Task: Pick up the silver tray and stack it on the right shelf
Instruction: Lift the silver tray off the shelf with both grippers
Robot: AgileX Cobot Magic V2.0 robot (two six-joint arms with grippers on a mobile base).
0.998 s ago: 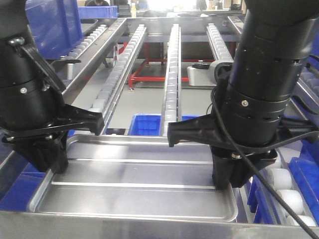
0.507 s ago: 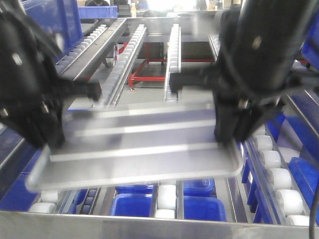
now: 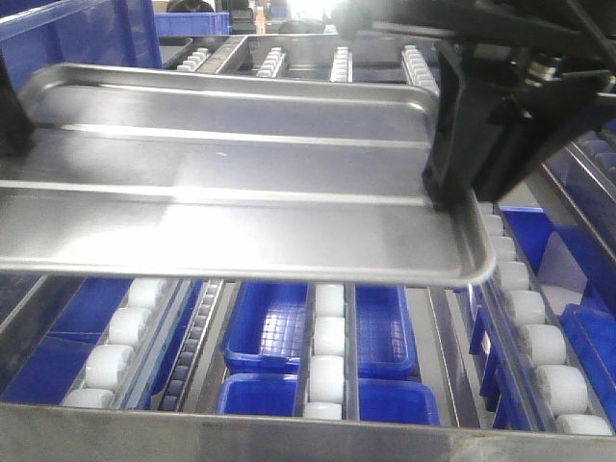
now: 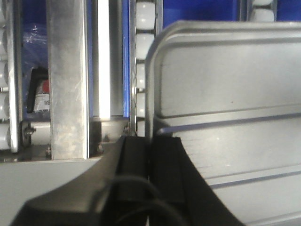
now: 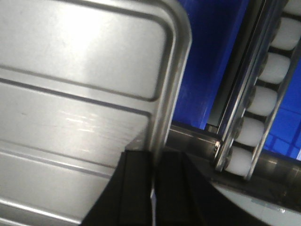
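1. Right up front, a steel front bar point(image 3: 289, 438) is seen. Lanes of white rollers point(image 3: 327, 371) are laid out running back from it.
2. Blue bins point(image 3: 289, 322) are tucked in under the rollers, side by side.
3. The tray point(image 3: 241, 183) is held up in the air over this rack, clear of the rollers. Its open side is turned up and its two ridges are run left to right. Quite a bit of glare is thrown off the base.
4. The left jaws are clenched on the tray's left short rim. In the left wrist view the rim is pinched between two black fingers point(image 4: 134, 162), one outside and one over the base. From the front, this side is mostly cut off at the frame edge.
5. The right jaws are clamped on the tray's right short rim, close to the middle. The rim is squeezed between the fingers point(image 5: 138, 188) the same way.
6. Further back, past the tray's far edge, more roller lanes point(image 3: 342, 63) can be made out. A big blue crate point(image 3: 87, 29) is parked at the far left.
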